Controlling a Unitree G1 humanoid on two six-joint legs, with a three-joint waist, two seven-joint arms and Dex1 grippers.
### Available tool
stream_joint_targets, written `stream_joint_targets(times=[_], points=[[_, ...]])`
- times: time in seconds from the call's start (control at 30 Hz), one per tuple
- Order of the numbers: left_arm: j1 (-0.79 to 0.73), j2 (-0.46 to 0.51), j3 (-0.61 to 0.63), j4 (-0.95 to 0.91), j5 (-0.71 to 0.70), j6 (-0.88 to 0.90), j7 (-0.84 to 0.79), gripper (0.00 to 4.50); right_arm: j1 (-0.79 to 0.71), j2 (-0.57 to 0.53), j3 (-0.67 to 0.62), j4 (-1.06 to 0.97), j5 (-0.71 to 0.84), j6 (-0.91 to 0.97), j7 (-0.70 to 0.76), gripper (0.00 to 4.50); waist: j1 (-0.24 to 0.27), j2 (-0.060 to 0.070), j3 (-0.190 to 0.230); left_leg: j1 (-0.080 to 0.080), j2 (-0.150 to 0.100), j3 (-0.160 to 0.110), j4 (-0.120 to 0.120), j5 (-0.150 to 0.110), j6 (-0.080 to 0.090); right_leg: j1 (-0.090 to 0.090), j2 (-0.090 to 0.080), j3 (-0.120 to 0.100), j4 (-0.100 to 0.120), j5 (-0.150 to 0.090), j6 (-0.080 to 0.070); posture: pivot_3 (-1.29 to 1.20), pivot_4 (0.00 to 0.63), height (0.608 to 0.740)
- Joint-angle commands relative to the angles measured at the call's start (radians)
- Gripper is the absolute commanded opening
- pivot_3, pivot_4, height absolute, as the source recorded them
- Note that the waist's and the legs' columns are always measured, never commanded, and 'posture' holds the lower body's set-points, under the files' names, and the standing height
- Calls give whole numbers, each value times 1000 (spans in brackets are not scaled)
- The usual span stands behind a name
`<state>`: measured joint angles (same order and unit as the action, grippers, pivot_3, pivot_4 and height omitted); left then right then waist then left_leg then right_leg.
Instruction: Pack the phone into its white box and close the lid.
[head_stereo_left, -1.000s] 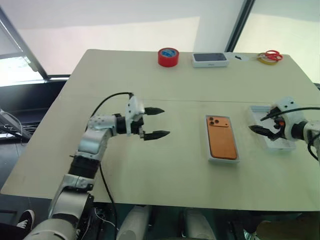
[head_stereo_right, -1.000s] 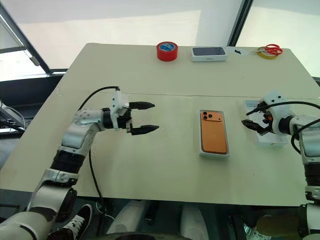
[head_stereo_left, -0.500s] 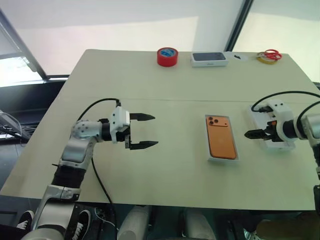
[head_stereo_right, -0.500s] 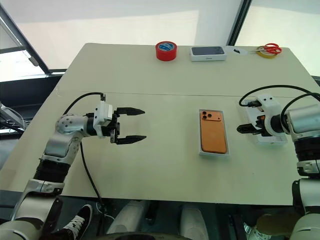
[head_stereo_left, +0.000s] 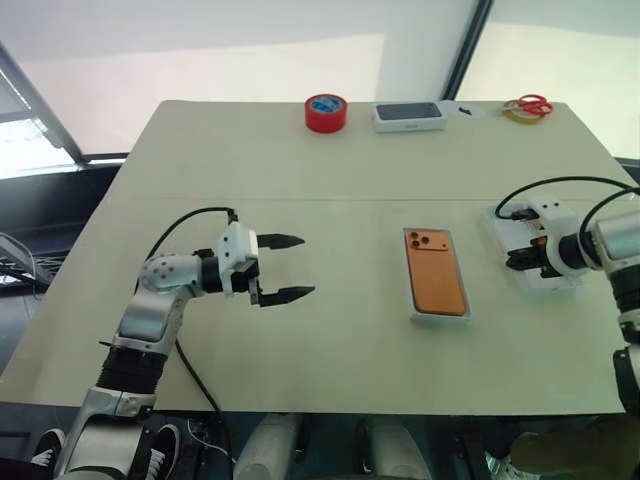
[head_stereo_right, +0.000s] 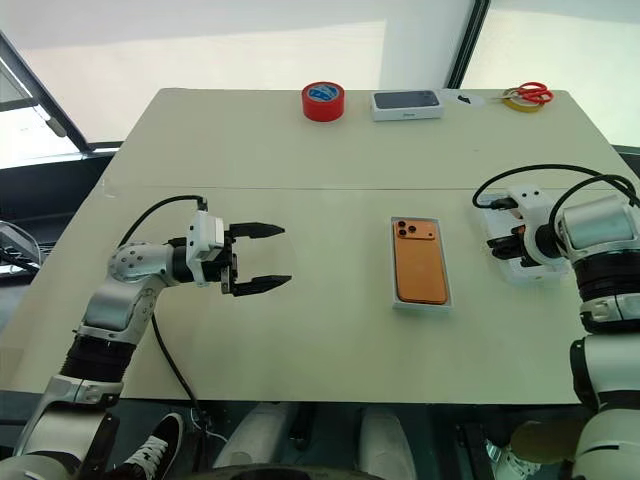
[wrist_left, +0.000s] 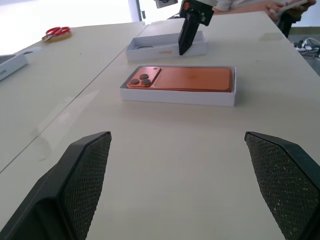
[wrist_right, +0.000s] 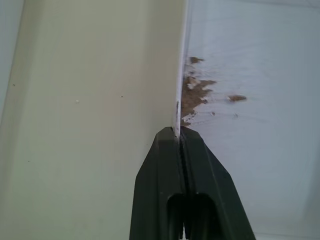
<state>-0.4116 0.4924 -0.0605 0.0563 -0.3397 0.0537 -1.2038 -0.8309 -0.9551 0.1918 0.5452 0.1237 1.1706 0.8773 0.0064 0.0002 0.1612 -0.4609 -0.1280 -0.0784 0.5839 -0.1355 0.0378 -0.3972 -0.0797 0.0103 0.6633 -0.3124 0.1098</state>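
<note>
The orange phone (head_stereo_left: 435, 272) lies back up inside the white box (wrist_left: 175, 96), right of the table's middle. Further right rests the lid (head_stereo_right: 520, 275), open side up. My right gripper (head_stereo_left: 517, 262) points down at the lid's near-left rim and is shut on that thin wall (wrist_right: 182, 60); the pale floor beside it carries a torn brown patch. My left gripper (head_stereo_left: 307, 266) hovers level over the table's left half, open and empty, aimed at the phone from well apart. In the left wrist view its fingers (wrist_left: 75, 185) frame the box, with the right gripper (wrist_left: 184, 47) on the lid behind.
Along the far edge stand a red tape roll (head_stereo_left: 326, 112), a closed dark-topped white box (head_stereo_left: 408, 116), and red scissors on a yellow tape roll (head_stereo_left: 525, 106). A seam crosses the table's middle.
My right gripper has tipped downward and shut on the lid's rim. My left gripper has drawn back a little to the left, still open. The camera has shifted slightly.
</note>
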Motion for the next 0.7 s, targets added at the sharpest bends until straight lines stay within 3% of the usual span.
stream_joint_targets(times=[0.03, 0.23, 0.33, 0.43, 0.5, 0.6, 0.67, 0.7], points=[[-17, 11, 24, -16, -23, -4, 10, 4500, -20, 1, -14, -20, 1, 8, 1, 24, 0, 0, 0, 0, 0, 0, 0, 0, 0, 0, 0, 0, 0, 0, 0, 0, 150, 740], [-26, 6, 26, -10, -34, 7, 17, 4500, -21, 14, -64, -23, 17, -18, -21, 24, 0, 0, 0, 0, 0, 0, 0, 0, 0, 0, 0, 0, 0, 0, 0, 0, 150, 740], [-31, 3, 27, -6, -46, 34, 23, 4500, -98, 58, -145, 31, 23, -60, -101, 24, -5, 1, 0, 0, 0, 0, 0, 0, 0, 0, 0, 0, 0, 0, 0, 0, 150, 740], [-35, -13, 36, -2, -70, 77, 55, 3694, -96, 122, -286, -31, 84, -191, -157, 0, -13, 1, 0, 0, 0, 1, -2, 0, 0, 0, 0, 1, 1, 0, 1, 0, 150, 740], [-33, -27, 40, -8, -78, 91, 82, 2650, -61, 172, -381, -93, 130, -224, -202, 0, -16, 1, 0, 0, 0, 1, -3, 1, -1, 2, 0, 1, 1, 0, 1, 0, 150, 740], [-28, -57, 41, -28, -79, 106, 136, 1151, -11, 323, -624, -249, 290, -167, -301, 0, -16, 0, 0, 0, 0, 0, -4, 2, 1, 2, 0, 1, 2, 0, 1, 0, 150, 740], [-24, -70, 35, -38, -82, 116, 155, 78, 46, 408, -683, -394, 365, -131, -338, 0, -16, 0, 0, 0, 0, 0, -3, 3, 1, 2, 1, 1, 3, 1, 1, 0, 150, 740], [-24, -84, 32, -42, -81, 118, 172, 27, 81, 476, -712, -487, 430, -107, -357, 0, -14, 0, 0, 0, 0, 0, -3, 3, 0, 2, 0, 1, 4, 1, 1, 0, 150, 740]])
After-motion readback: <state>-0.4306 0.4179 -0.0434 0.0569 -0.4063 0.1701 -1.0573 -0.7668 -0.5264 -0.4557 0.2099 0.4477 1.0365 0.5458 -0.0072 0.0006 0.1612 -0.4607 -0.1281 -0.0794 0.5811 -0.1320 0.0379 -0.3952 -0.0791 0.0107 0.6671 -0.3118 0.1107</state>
